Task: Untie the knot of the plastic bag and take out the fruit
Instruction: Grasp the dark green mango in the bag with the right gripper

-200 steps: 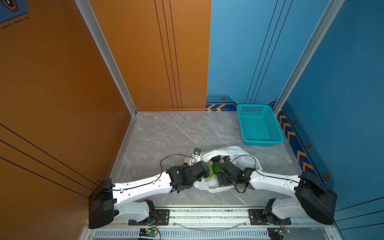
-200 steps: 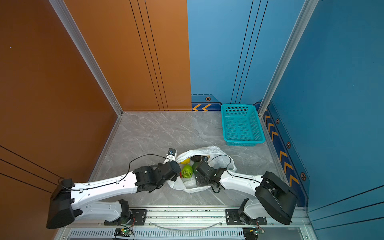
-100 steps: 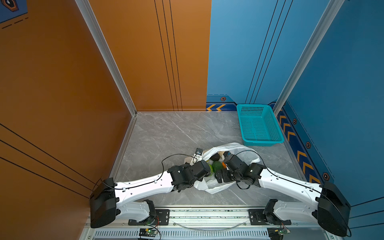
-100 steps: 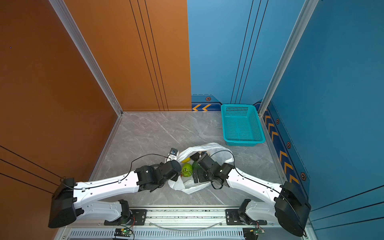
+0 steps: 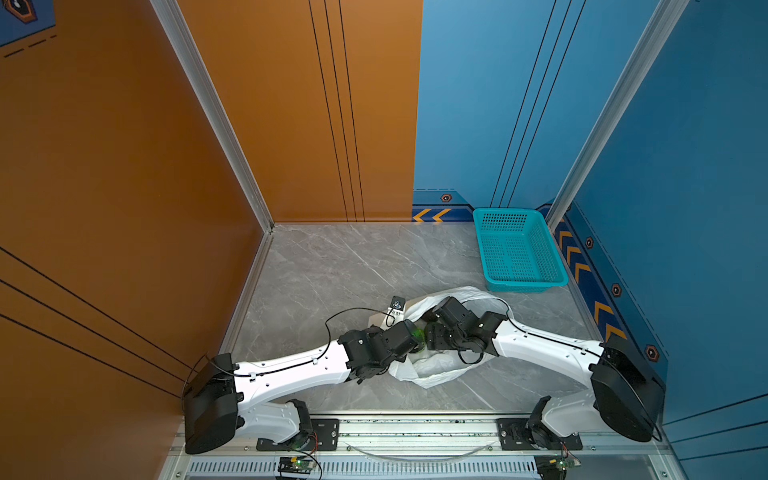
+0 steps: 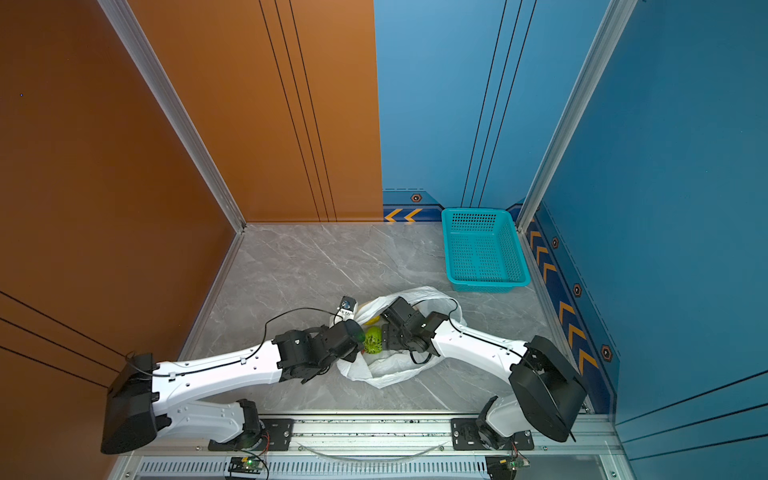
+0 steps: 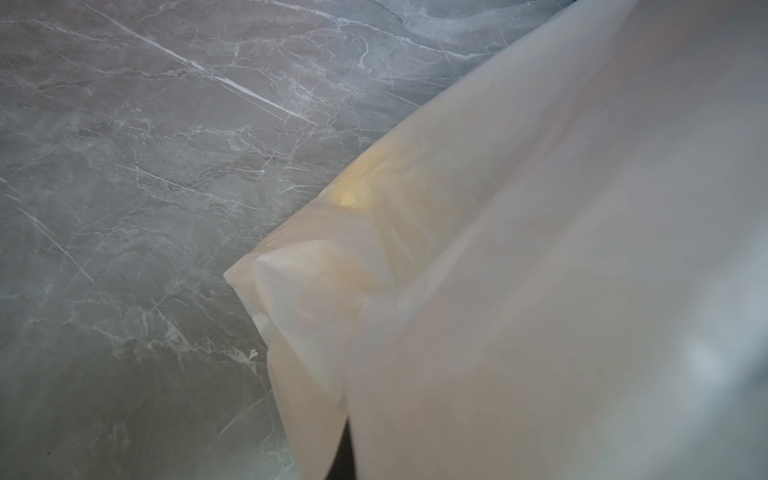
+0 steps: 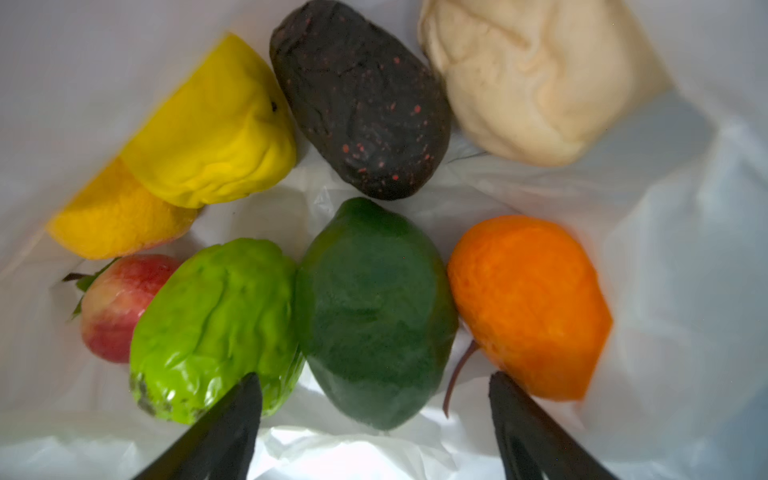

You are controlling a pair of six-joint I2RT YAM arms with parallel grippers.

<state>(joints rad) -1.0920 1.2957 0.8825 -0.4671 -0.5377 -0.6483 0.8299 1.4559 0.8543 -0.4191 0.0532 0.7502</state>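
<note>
**Bag open, fruit lying inside**

We see a grey marble table (image 5: 332, 266) between orange and blue walls. On the left, the left gripper (image 6: 358, 336) has its fingers closed on the film of the plastic bag (image 5: 432, 370), which lies near the table's front edge with its mouth open. The fruit (image 8: 361, 99) sit clustered inside. The right gripper (image 8: 373, 377) reaches into the bag, its fingers (image 8: 232, 424) wide on either side of the dark green fruit (image 8: 374, 311), gripping nothing. At the back right we find a teal basket (image 5: 519, 249).

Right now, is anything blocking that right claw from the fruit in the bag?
Nothing visible. The plastic bag is open, and the right gripper stands open over the dark green fruit, no film between.
</note>
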